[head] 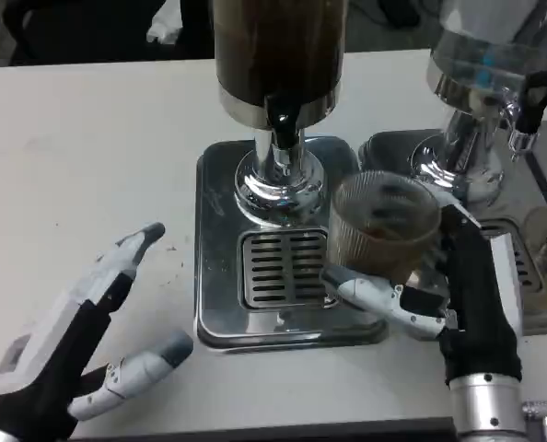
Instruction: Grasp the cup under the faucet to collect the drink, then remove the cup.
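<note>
At the table's near edge, the robot's left hand (80, 336) hovers with fingers spread, holding nothing, above the white table (89, 147). The right hand (439, 295) grips a ribbed clear cup (384, 226) holding a shallow layer of brown drink, at the right edge of the steel drip tray (218, 230), beside its slotted grate (283, 267). Behind, the dark-filled dispenser (278, 46) stands, its black faucet (281, 120) left of the cup. Toward the far right corner sits a clear dispenser (494, 46).

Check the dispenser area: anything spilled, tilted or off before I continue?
No spill visible on the drip tray. The right hand holds the cup upright, right of the dark dispenser's faucet, not under it. The left hand is open above the table.
</note>
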Robot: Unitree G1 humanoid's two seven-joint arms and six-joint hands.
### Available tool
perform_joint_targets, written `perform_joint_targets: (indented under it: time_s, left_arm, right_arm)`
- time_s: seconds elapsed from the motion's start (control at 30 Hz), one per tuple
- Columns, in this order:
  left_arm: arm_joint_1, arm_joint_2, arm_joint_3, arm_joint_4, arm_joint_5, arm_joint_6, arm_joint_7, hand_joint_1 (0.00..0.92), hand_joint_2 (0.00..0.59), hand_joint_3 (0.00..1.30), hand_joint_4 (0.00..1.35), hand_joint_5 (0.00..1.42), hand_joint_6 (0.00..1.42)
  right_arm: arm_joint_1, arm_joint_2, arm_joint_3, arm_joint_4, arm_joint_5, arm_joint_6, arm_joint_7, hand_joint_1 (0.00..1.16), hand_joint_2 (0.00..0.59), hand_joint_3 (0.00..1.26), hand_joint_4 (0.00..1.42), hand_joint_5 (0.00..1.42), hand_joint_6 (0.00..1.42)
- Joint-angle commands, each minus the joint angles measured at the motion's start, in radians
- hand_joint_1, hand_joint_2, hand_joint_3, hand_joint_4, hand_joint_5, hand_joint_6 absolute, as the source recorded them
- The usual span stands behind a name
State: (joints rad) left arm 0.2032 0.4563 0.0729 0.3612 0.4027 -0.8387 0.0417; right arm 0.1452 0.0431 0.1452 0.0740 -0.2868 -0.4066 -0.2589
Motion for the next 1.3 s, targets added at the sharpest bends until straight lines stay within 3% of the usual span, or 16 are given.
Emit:
perform_joint_targets:
  time_s: [0.03, 0.33, 0.5, 0.73, 1.1, 1.3]
  left_arm:
    - [0.045, 0.026, 0.013, -0.067, 0.04, 0.046, 0.019, 0.0, 0.106, 0.0, 0.0, 0.0, 0.0]
    - [0.151, 0.066, 0.042, -0.249, 0.186, 0.135, 0.047, 0.0, 0.103, 0.0, 0.0, 0.0, 0.0]
    - [0.218, 0.077, 0.052, -0.347, 0.268, 0.181, 0.074, 0.0, 0.1, 0.0, 0.0, 0.0, 0.0]
    - [0.316, 0.07, 0.057, -0.423, 0.297, 0.209, 0.101, 0.0, 0.102, 0.0, 0.0, 0.0, 0.0]
    - [0.41, 0.067, 0.064, -0.493, 0.318, 0.208, 0.134, 0.0, 0.109, 0.0, 0.0, 0.0, 0.0]
    - [0.427, 0.057, 0.065, -0.519, 0.331, 0.218, 0.151, 0.0, 0.11, 0.0, 0.0, 0.0, 0.0]
  right_arm:
    - [0.046, 0.009, 0.016, -0.104, 0.015, 0.008, 0.026, 1.06, 0.125, 0.79, 0.85, 0.91, 1.29]
    - [0.104, -0.022, 0.018, -0.236, 0.033, 0.043, 0.102, 1.05, 0.124, 0.8, 0.85, 0.92, 1.29]
    - [0.145, -0.018, 0.038, -0.271, 0.046, 0.058, 0.134, 1.05, 0.124, 0.8, 0.85, 0.92, 1.29]
    - [0.196, -0.022, 0.05, -0.345, 0.042, 0.072, 0.147, 1.05, 0.124, 0.8, 0.85, 0.92, 1.3]
    - [0.26, -0.093, 0.021, -0.463, 0.09, 0.102, 0.25, 1.05, 0.124, 0.8, 0.86, 0.92, 1.31]
    - [0.281, -0.107, 0.014, -0.491, 0.102, 0.098, 0.268, 1.05, 0.123, 0.8, 0.86, 0.92, 1.31]
